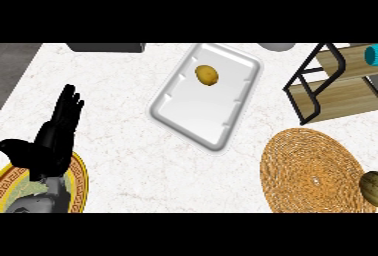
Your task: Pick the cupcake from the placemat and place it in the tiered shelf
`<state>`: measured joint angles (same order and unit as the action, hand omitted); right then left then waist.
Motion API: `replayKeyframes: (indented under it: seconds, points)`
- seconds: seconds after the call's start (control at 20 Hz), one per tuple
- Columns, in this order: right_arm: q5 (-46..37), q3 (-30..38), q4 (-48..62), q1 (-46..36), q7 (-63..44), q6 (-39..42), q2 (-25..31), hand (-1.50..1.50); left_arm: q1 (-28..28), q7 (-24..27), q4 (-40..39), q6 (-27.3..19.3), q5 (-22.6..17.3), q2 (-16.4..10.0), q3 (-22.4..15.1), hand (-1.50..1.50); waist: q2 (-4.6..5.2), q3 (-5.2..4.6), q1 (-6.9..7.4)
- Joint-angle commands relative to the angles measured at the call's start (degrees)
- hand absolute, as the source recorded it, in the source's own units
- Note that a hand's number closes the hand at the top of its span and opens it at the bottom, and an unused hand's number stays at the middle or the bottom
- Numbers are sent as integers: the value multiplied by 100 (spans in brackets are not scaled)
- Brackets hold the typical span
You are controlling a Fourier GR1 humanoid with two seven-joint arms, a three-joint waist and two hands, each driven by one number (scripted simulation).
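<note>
While left hand (47, 146) rests over plate (81, 182) at lower left, fingers straight, holding nothing, cupcake (370, 187) sits at placemat (310, 170) right edge, partly cut off. Shelf (332, 85) near, beyond placemat.

Right of the robot hand (55, 132) the surface (125, 145) lies bare up to the tray (221, 127), which slants across the middle. Past the tray a bare strip runs between it and the mat (310, 175) to the shelf (347, 92), far to the hand's right, where black bars fence the boards. A plate (80, 185) sits just below the hand.
</note>
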<state>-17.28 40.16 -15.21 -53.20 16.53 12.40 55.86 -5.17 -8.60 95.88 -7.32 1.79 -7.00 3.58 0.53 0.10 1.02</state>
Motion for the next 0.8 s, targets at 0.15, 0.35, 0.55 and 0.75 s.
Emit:
replayKeyframes:
  seconds: [0.15, 0.35, 0.55, 0.75]
  points:
    - [343, 417, 424, 745, 225, 643, 956, -150, -135, -56, 10, 4, -8, 8, 2, 0, 34, 19, 27]
    - [463, 500, 561, 1227, 486, 1392, 1263, -150, -241, -86, -201, 106, -137, -211, 288, 0, 26, 20, -26]
    - [577, 606, 547, 1404, 639, 1702, 1499, -150, -29, -6, -57, 149, -145, -143, 200, 0, 31, 24, 43]
    - [690, 737, 667, 1763, 963, 1971, 1518, -150, -51, 47, -43, 66, -88, -22, 118, 0, 39, 35, 17]
